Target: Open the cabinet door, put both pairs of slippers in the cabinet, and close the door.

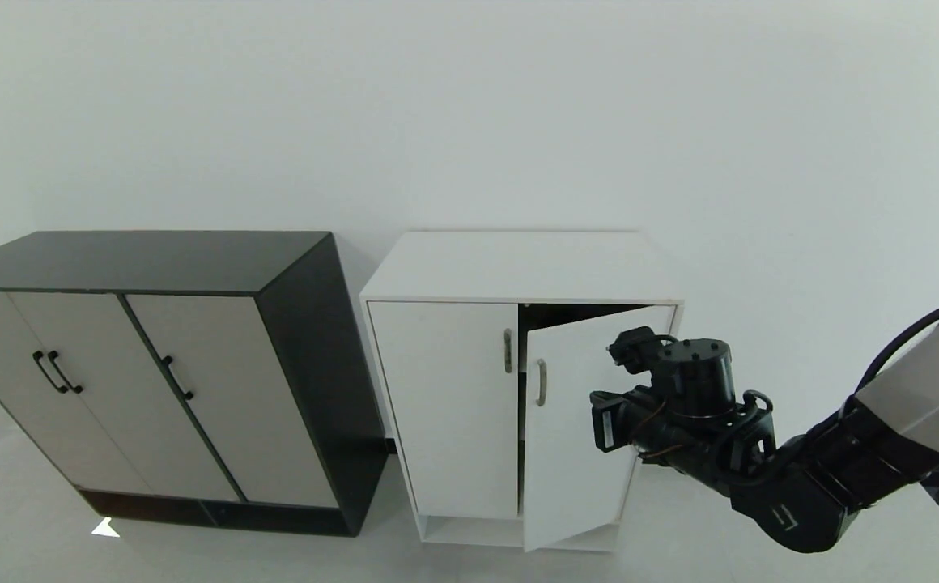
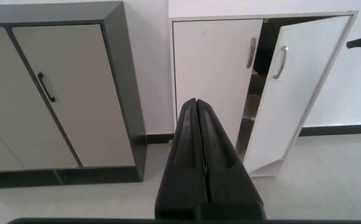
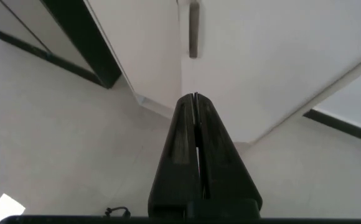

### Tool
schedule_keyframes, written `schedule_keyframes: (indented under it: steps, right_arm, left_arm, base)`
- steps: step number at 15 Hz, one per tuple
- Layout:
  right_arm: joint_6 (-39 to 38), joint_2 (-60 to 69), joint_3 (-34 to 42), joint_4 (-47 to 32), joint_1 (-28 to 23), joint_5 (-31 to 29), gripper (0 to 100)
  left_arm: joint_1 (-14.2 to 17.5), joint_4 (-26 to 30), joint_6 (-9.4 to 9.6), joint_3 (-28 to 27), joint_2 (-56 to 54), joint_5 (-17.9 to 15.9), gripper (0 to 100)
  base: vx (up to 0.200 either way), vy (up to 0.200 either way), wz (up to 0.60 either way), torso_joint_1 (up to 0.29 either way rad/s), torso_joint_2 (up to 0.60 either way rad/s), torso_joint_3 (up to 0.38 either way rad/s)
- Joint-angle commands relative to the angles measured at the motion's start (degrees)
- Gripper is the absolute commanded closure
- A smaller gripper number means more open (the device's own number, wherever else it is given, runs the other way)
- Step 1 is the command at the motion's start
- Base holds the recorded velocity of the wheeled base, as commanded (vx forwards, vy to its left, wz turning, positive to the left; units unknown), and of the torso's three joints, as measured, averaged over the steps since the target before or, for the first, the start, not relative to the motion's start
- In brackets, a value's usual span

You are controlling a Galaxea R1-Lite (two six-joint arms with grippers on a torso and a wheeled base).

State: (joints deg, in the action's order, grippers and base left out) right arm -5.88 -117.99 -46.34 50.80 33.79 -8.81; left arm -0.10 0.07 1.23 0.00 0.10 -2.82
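The white cabinet (image 1: 518,267) stands against the wall. Its left door (image 1: 445,405) is closed and its right door (image 1: 575,437) is swung partly out, leaving a dark gap at the top. My right arm (image 1: 680,405) sits in front of the open door's outer face, right of its handle (image 1: 541,382). The right gripper (image 3: 196,98) is shut on nothing, just below the door handle (image 3: 193,28) and close to the door panel (image 3: 280,56). The left gripper (image 2: 196,102) is shut and empty. It hangs back from the white cabinet's open door (image 2: 299,87).
A black cabinet (image 1: 154,259) with grey doors and black handles stands close to the left of the white one. Pale bare floor (image 1: 275,559) lies in front of both. A small white mark (image 1: 104,529) lies on the floor by the black cabinet's base.
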Motion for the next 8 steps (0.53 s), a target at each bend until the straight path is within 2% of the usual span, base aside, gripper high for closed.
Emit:
schedule_keyframes:
  steps: [1, 8]
  right_arm:
    - [0.08, -1.54, 0.63, 0.53, -0.39, 0.2, 100]
    - [0.43, -0.84, 4.32, 3.87, -0.31, 0.02, 100]
  left_arm:
    - [0.01, 0.01, 0.0, 0.0, -0.01, 0.0, 100]
    - [0.01, 0.01, 0.0, 0.0, -0.01, 0.0, 100]
  base:
    - [0.2, 0.0, 0.0, 0.012, 0.0, 0.002]
    - [0.2, 0.0, 0.0, 0.006, 0.0, 0.002]
